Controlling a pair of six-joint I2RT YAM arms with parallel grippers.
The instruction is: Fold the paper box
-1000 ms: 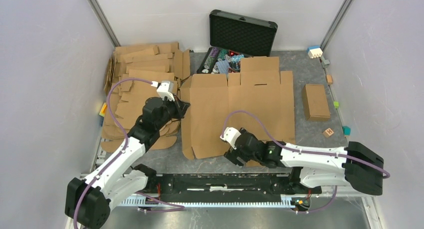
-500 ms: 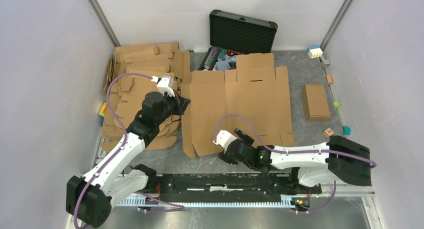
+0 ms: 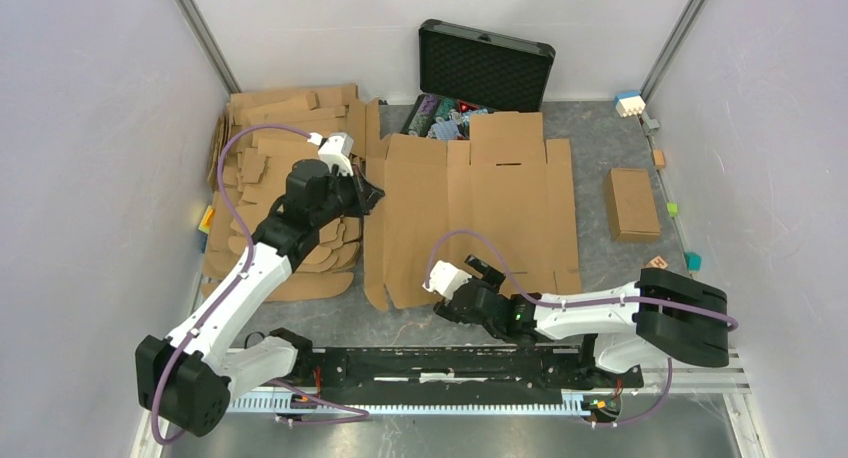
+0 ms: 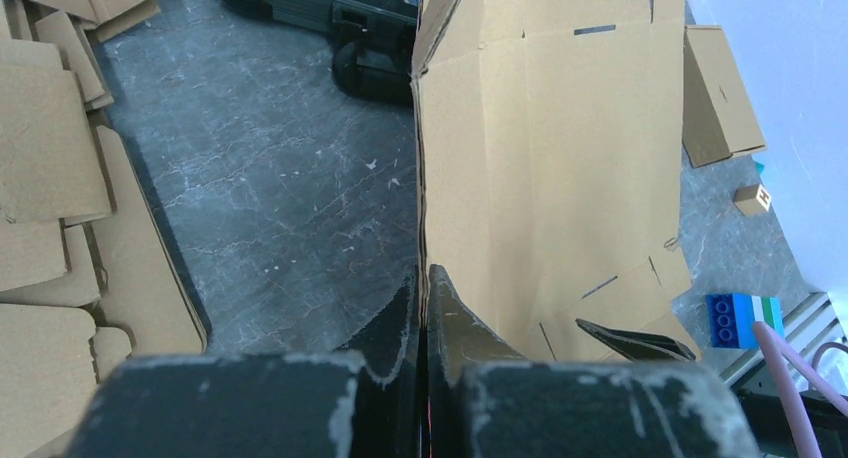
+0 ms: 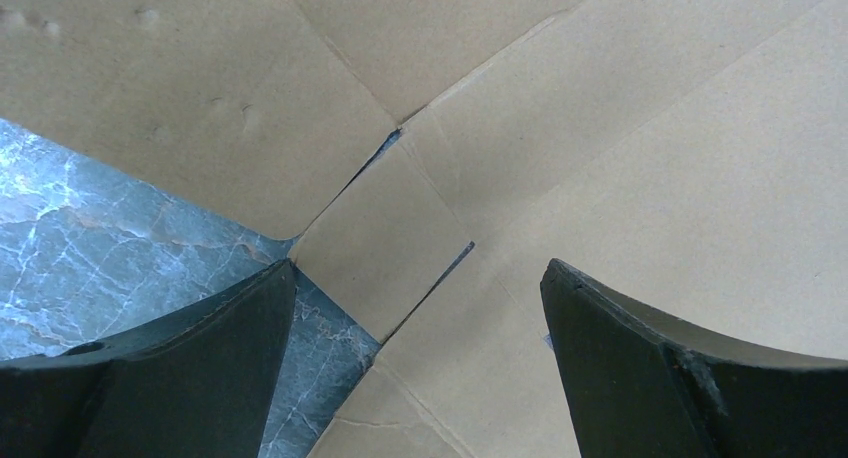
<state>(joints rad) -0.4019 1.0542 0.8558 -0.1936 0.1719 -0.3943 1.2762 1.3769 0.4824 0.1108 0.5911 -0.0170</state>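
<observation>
- The large brown corrugated cardboard sheet with flaps [image 3: 480,218] lies spread across the centre of the top view.
- Left gripper [image 4: 422,313] is pinched closed on the sheet's left edge.
- Right gripper [image 5: 415,278] hangs spread wide over its lower edge, holding nothing.

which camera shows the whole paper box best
Top external: almost the whole paper box shows, spread out unfolded. Left wrist shows its left edge pinched in the left pincer, the rest foreshortened. Right wrist shows only a slit corner patch under the open right pincer.
</observation>
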